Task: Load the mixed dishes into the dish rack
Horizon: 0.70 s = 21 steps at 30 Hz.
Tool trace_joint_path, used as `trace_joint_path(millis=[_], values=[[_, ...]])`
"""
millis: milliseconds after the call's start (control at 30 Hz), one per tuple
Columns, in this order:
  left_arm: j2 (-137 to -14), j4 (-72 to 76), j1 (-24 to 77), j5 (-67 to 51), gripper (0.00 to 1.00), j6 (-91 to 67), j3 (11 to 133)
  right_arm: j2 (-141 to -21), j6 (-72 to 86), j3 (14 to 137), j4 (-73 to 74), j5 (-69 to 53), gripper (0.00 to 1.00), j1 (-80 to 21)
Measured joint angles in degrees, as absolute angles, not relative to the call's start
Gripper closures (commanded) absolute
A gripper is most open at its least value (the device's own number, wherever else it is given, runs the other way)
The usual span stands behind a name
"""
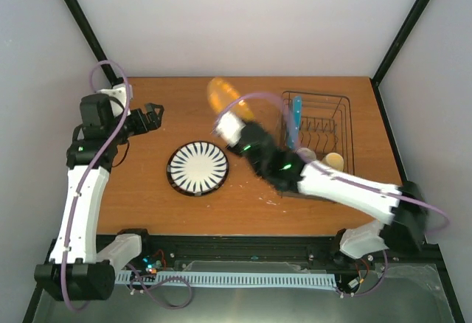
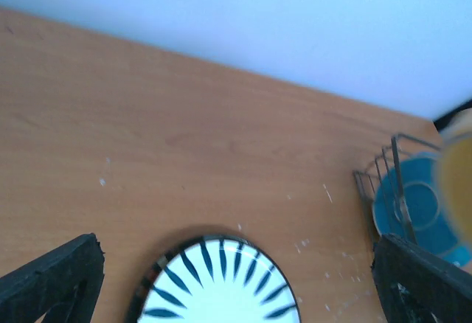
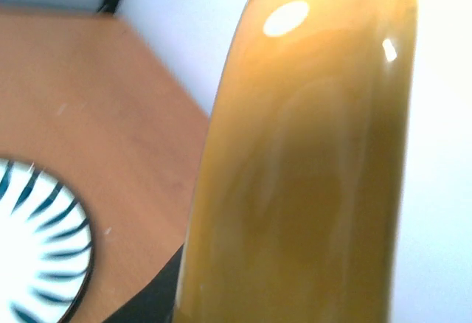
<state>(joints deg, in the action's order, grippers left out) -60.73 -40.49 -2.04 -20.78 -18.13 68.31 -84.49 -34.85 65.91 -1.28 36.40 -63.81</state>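
one orange plate, two others, one rack

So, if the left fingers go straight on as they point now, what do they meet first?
Probably the striped plate, lying between the open left fingers; depth is unclear, so it might be the bare table just beyond it.

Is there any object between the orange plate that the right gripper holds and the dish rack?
Nothing visible lies between the orange plate and the dish rack. The teal plate already stands inside it.
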Motion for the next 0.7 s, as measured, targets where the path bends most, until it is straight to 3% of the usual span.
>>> trace_joint_path(millis=[200,367,500,700], values=[[-57.8,-33.8,-2.3,-15.7,0.00,-18.8,64.7,-62.0,-4.6,67.2,8.9,26.1,0.97,-37.2],[-62.2,-32.4,-2.3,-15.6,0.00,-19.1,63.2,-51.9,10.3,68.3,19.0,22.0,0.97,-19.1],[-63.5,-32.1,-2.3,-16.1,0.00,-19.4,61.9,-52.9,17.2,66.2,23.5,9.5,0.97,-10.9],[-63.5,-31.3,-2.3,-15.8,0.00,-19.3,61.8,-64.7,22.1,59.9,27.9,-7.2,0.97,-3.7]])
